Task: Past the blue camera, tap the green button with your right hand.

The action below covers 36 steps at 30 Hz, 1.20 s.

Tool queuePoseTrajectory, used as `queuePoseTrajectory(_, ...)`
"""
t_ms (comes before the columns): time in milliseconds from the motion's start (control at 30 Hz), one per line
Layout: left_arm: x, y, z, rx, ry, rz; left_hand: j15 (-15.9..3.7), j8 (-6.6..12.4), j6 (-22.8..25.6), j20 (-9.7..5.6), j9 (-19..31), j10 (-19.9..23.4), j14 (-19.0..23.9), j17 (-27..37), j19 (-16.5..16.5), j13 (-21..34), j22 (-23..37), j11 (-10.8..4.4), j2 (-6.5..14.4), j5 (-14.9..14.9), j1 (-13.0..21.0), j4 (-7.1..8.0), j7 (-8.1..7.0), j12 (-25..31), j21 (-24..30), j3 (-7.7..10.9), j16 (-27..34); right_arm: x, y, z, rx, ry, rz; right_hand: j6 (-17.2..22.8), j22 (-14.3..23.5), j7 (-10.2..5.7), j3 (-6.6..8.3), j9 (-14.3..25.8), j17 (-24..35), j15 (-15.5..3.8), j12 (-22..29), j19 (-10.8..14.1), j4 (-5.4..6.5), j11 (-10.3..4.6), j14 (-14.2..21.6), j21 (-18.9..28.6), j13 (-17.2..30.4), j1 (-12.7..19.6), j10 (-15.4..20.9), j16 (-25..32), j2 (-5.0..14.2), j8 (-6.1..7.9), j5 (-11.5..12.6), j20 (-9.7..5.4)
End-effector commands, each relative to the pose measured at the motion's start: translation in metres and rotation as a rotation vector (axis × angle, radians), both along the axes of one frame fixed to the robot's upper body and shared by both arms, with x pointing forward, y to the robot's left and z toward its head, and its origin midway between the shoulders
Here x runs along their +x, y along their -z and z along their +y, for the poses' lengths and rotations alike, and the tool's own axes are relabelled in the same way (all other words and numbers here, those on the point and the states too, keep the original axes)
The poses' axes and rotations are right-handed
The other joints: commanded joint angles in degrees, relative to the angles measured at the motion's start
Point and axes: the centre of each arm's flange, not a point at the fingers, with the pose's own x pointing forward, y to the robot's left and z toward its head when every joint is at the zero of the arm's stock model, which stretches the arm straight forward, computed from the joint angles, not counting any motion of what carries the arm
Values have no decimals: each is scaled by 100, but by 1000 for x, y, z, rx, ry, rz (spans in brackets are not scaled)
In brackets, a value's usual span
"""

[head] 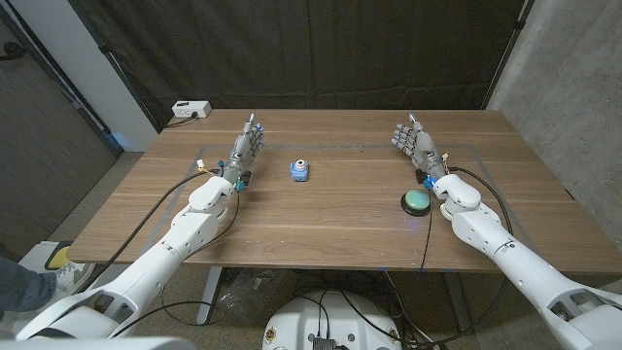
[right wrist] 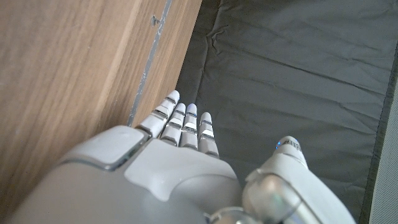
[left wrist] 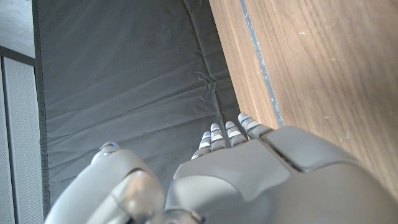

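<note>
Chief risk, as a judgement: overshooting or knocking the round green push button on its black base [head: 415, 201], sitting on the brown wooden counter [head: 340, 209] right beside the right wrist, at about 7 o'clock from the right hand [head: 416, 145]. Button lies nearer the robot than the fingertips, so a pull back toward the body seems needed before any tap; too quick a retreat could drag the forearm or the black cable [head: 486, 190] across the button and shove it rather than press it cleanly. Small blue toy-like camera [head: 299, 171] well apart at about 9 o'clock from the button, unlikely to be struck by the right arm, though a wide sweep inward could reach it. Right hand stretched forward toward the far edge, fingers [right wrist: 186, 121] straight and close together, holding nothing, thumb set apart. Left hand [head: 247, 146] likewise extended at about 10 o'clock from the camera, fingers [left wrist: 227, 134] straight and side by side, empty. Neither palm touches the wood.
</note>
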Motion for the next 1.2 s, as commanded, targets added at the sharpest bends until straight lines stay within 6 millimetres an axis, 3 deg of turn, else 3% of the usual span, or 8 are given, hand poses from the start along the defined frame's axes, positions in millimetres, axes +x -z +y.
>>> queuePoseTrajectory(33, -9, -1, -3, 39, -4, 4, -5, 38, -36, -155, 10, -19, -29, 21, -49, 27, 21, -21, 5, 40, 56, 40, -6, 33, 32, -6, 30, -10, 0, 4, -28, 11, -58, 46, 26, -29, 25, 12, 14, -30, 32, 37, -9, -14, 76, 27, 15, 39, 78, 29, -12, 25, 22, 17)
queuePoseTrajectory(400, -20, 2, -2, 49, 0, 3, -3, 30, -27, -139, 10, -1, -25, 21, -59, 27, 22, -11, 27, 56, 69, 37, 0, 30, 26, -12, 21, -32, -2, 1, -34, 32, -112, 94, 24, -97, 1, 6, 9, -56, 38, 52, -9, -67, 109, 35, -22, 21, 143, 35, -34, 43, 30, 0)
queuePoseTrajectory(700, -45, 5, 3, 63, 7, -30, 16, 30, -1, -121, 11, 21, 4, 21, -47, 27, 22, -14, 49, 68, 84, 33, 11, 30, 29, -15, 24, -65, 16, -6, -28, 62, -125, 128, 23, -122, -12, 3, 4, -89, 41, 81, -12, -70, 153, 47, -46, 15, 187, 46, -43, 54, 38, -22)
queuePoseTrajectory(1200, -48, 11, 13, 62, -6, -42, 10, 49, 112, -106, 11, 119, 106, 19, 1, 28, 22, 7, 93, 95, 124, 20, 14, 46, 40, -25, 40, -92, 25, -2, -56, 96, -151, 163, 22, -186, -26, 3, -1, -131, 54, 135, -18, -141, 216, 64, -81, 15, 282, 53, -44, 63, 54, -45)
